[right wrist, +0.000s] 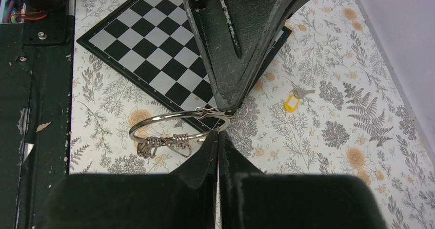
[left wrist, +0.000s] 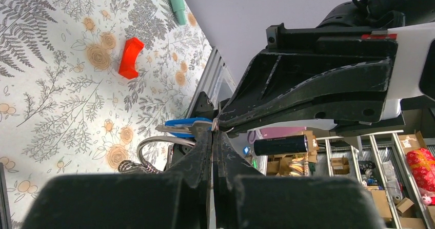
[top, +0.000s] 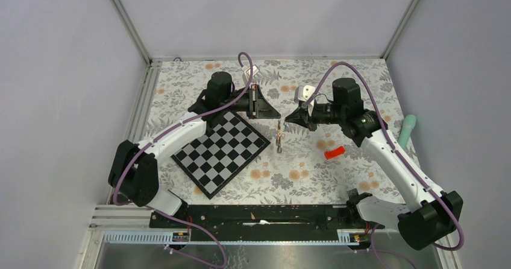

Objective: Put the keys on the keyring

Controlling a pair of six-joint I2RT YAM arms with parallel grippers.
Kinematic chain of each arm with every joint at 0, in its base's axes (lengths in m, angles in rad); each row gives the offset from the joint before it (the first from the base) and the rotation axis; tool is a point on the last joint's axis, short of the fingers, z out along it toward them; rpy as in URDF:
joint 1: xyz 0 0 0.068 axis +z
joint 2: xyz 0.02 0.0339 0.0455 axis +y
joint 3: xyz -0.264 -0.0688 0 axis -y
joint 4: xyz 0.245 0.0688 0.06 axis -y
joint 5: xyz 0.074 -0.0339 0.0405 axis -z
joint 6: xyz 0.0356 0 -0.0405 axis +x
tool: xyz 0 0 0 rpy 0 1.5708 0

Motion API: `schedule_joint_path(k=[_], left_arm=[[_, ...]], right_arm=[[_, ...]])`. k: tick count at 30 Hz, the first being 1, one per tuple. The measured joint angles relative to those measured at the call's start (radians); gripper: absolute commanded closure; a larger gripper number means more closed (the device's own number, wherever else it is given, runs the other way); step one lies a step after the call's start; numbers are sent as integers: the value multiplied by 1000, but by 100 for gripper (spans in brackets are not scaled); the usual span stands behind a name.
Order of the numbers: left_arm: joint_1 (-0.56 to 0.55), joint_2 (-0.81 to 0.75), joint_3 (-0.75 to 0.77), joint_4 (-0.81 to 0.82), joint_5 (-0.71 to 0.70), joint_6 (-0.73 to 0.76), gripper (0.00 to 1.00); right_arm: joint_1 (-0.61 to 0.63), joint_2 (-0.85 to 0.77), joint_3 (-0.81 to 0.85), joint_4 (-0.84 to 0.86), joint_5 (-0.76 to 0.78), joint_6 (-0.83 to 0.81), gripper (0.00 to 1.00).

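Black right fingers (right wrist: 205,157) fill the foreground, pressed together on the thin round silver metal keyring (right wrist: 164,120), which juts sideways from their tips. The right gripper (right wrist: 218,133) meets the left gripper (left wrist: 215,132) tip to tip. The left jaws are also closed, gripping the same keyring. Beyond both jaws, a yellow-headed silver key (right wrist: 293,101) lies on the floral tablecloth (right wrist: 318,152).

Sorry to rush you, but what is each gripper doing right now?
Left gripper: closed, pinching the keyring.
Right gripper: closed, tips at the same ring; what it pinches cannot be told.
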Motion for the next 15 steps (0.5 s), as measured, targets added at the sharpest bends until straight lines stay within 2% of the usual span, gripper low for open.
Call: schedule_joint_path(k=[15], left_arm=[[-2,13,0,57,6,-57,100]], right_arm=[[8,0,-11,40,3,30,100]])
